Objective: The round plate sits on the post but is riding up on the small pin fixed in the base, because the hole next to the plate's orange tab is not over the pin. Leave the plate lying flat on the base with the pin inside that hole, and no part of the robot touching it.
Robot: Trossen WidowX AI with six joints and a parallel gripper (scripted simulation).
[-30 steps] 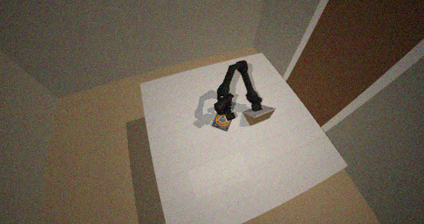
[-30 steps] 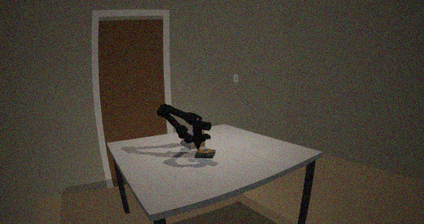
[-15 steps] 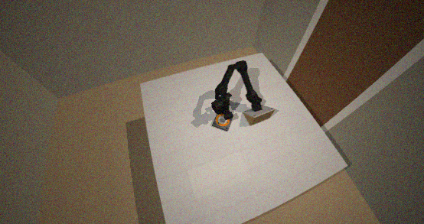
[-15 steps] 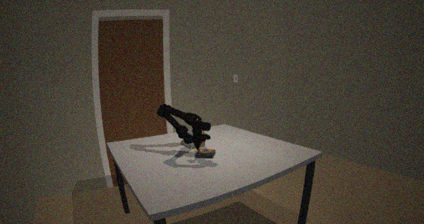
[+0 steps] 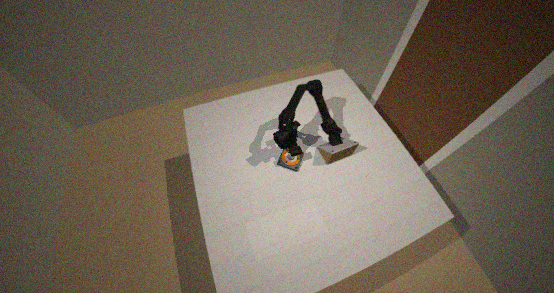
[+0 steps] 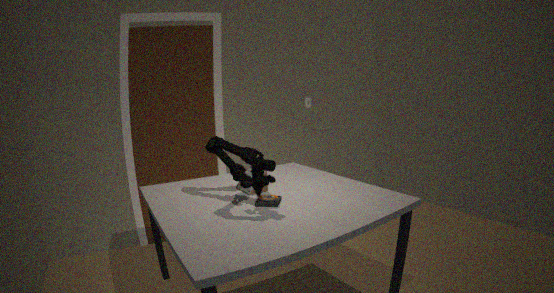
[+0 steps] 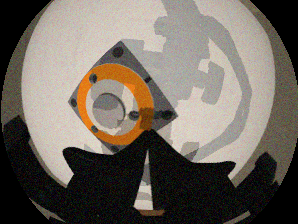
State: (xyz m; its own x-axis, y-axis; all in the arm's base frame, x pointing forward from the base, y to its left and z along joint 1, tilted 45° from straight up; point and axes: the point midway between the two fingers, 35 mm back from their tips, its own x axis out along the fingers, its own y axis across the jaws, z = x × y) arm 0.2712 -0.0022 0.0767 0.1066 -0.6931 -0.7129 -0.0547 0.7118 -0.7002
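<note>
Pressing its fingers together into a single point, the gripper [image 7: 145,137] is clenched on nothing, the two dark fingers meeting at their tips. In the wrist view that point sits right at the orange tab [image 7: 144,117] of the round plate [image 7: 100,125], apparently touching its near edge. The orange plate rings a grey post [image 7: 109,108] and lies over a square grey base [image 7: 133,70], which rests on the white table [image 5: 310,216] to the left of the arm's tan mount [image 5: 338,151]. A small dark spot just left of the tab may be the hole; whether the pin sits inside it cannot be told.
</note>
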